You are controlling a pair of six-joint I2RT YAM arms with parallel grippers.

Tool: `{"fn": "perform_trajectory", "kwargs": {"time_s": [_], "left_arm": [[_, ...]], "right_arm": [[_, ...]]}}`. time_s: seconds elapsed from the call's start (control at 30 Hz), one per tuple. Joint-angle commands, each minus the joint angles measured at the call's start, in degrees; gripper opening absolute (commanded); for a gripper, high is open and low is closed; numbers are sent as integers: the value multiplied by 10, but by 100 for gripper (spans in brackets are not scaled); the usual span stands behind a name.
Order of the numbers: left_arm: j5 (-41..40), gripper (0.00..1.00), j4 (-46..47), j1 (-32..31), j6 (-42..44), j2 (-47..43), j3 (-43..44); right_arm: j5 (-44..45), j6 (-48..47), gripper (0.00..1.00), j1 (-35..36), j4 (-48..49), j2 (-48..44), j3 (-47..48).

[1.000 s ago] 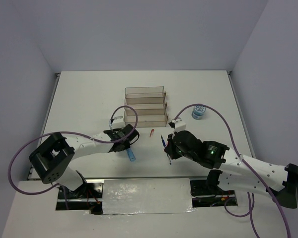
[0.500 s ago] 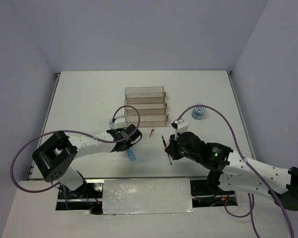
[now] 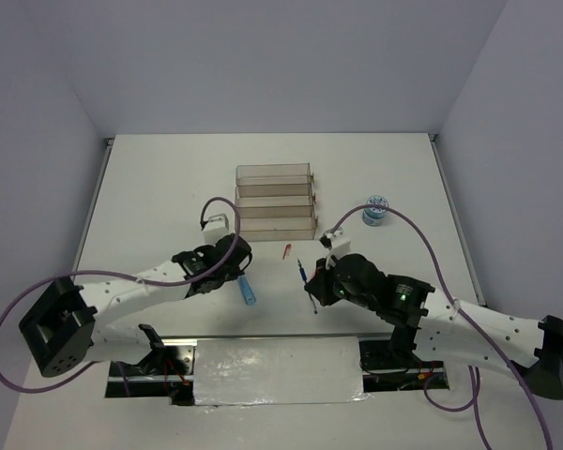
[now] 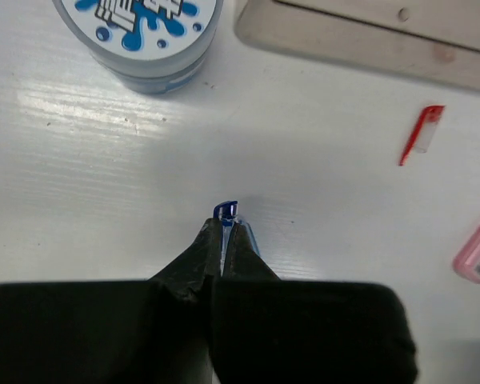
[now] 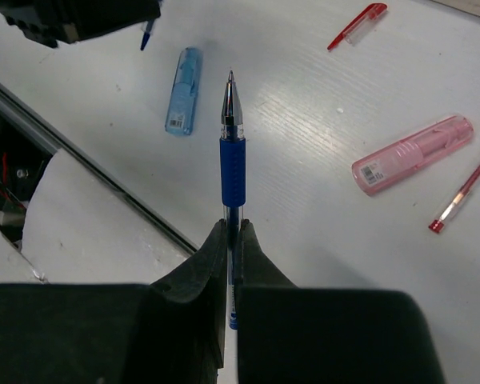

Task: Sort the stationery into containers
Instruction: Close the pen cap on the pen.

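Right gripper (image 5: 232, 230) is clamped on the blue pen (image 5: 232, 164). The fingers pinch its barrel and the tip points away from the wrist, above the table (image 5: 304, 120). Past the tip lies a blue stick (image 5: 182, 100), flat on the table. To the right is a pink stick (image 5: 412, 154), with a thin red pen (image 5: 464, 192) just beyond it and a red cap (image 5: 357, 24) farther out.

Left gripper (image 4: 224, 234) is pinched tight on a small blue piece (image 4: 226, 211), with only its end showing between the fingertips. What it is I cannot tell. Ahead of it stands a roll (image 4: 140, 32) — upright, blue-white top up — close to the rack (image 4: 368, 40).

From above, both grippers hang in front of the rack (image 3: 275, 199) and well apart. A second roll (image 3: 375, 210) sits on the table to its right.
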Motion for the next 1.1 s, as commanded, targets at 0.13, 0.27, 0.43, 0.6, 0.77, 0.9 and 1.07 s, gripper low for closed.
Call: {"fn": "perform_trajectory", "kwargs": {"time_s": [0.13,0.27,0.43,0.6,0.77,0.9,1.07], "left_arm": [[-14,0,-26,-2,10,-58,16],[28,0,19,-2,12,-137,-5],[74,0,132,-3,12,-260,-50],[85,0,222,-5,20,-305,-73],[108,0,339,-5,36,-340,-121],[109,0,357,-5,58,-357,-126],[132,0,385,-5,66,-361,-139]], "right_arm": [[-20,7,0,1,97,42,-1],[-88,29,0,1,212,58,-42],[-142,95,0,10,340,101,-73],[-116,125,0,65,452,142,-66],[-63,134,0,96,470,180,-28],[-64,124,0,97,479,179,-24],[-50,118,0,98,480,183,-21]]}}
